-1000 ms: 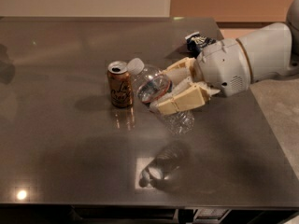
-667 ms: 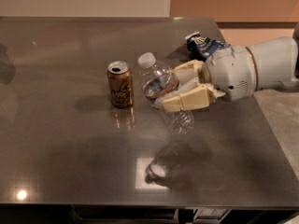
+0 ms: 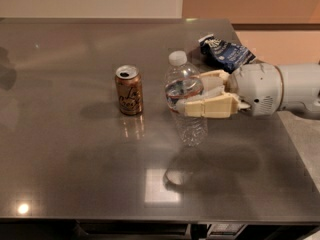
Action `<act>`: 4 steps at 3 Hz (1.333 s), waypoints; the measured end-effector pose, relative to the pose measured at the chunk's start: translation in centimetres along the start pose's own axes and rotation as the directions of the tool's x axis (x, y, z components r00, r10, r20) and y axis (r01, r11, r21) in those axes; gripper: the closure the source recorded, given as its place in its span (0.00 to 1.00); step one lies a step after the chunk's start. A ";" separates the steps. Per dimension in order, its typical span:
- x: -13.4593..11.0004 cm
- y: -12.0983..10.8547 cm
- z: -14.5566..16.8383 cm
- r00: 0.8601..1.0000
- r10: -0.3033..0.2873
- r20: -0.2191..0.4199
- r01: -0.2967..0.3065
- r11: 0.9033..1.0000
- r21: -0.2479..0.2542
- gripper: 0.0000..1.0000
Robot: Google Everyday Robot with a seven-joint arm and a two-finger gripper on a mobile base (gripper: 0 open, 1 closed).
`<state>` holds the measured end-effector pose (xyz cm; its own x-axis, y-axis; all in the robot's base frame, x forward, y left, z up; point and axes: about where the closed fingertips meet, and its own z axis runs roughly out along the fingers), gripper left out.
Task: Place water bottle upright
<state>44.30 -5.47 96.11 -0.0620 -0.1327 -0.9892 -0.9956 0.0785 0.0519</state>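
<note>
Clamping water bottle point(image 3: 192, 126) mid-body in gripper point(image 3: 187, 93) reaching in from the right, cap up, near vertical beside soda can point(image 3: 129, 90), base at or just off table point(image 3: 75, 149) for a flat landing.

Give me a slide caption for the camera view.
Gripper, reaching from the right, clasps the water bottle nearly upright beside a soda can on the gray table.

Cream gripper point(image 3: 188, 93) clasps clear, white-capped water bottle point(image 3: 192, 126) beside bronze-gold can point(image 3: 129, 90).
</note>
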 end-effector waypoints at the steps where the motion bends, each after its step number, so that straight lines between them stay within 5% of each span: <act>1: 1.5 -0.3 -0.7 0.990 -0.037 0.137 0.037 0.999 0.003 1.00; 3: 3.3 -0.4 -1.0 0.966 -0.102 0.239 0.107 0.994 -0.009 1.00; 4: 4.2 -0.7 -1.1 0.963 -0.095 0.251 0.100 0.995 -0.006 0.83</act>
<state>44.62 -7.19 92.11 0.0530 0.1126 -0.9922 -0.9972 0.0583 -0.0466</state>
